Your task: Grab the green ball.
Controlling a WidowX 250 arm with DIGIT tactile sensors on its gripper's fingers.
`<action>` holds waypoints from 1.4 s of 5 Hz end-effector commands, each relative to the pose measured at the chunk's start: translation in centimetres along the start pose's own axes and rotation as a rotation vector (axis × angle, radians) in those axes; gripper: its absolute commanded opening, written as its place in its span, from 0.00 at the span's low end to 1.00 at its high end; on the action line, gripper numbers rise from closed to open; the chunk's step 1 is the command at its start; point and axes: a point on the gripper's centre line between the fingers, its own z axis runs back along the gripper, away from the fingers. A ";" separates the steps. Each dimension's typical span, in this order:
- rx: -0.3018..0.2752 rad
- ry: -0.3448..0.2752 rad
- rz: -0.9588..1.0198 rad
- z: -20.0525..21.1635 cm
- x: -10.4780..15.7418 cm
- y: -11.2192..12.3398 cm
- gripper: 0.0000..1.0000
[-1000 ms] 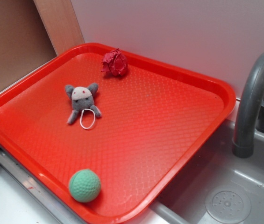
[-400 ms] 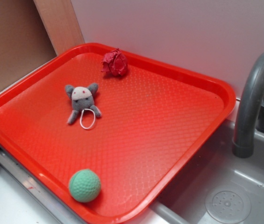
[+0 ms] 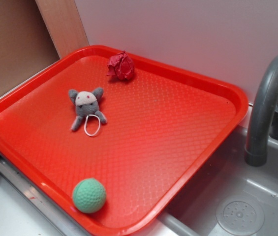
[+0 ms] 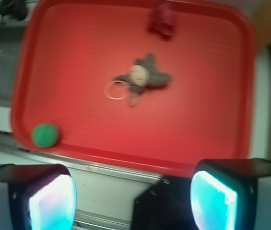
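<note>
Three small things share the red tray [image 3: 188, 88]: the green ball [image 3: 89, 195] sits alone in the near corner by the rim, well apart from the grey plush mouse [image 3: 85, 107] and the dark red wad [image 3: 121, 66] at the far edge. From the wrist view our gripper [image 4: 133, 199] hangs wide apart and empty, high above the tray's edge, with the ball off toward its left finger. We judge the dimpled ball light, firm and ready to roll, so we would close across its widest part from directly above. In the exterior view we cannot see the gripper at all, the wrist view is blurred, and the grey faucet [image 3: 266, 108] is cut off at the frame's edge.
</note>
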 end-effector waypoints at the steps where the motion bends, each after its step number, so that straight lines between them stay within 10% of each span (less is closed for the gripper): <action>1: -0.075 0.034 -0.199 -2.9 1.1 -7.1 1.00; 4: -0.071 0.114 -0.004 -8.2 -2.1 -14.0 1.00; 7: -0.097 0.188 0.166 -15.0 -0.6 -14.2 1.00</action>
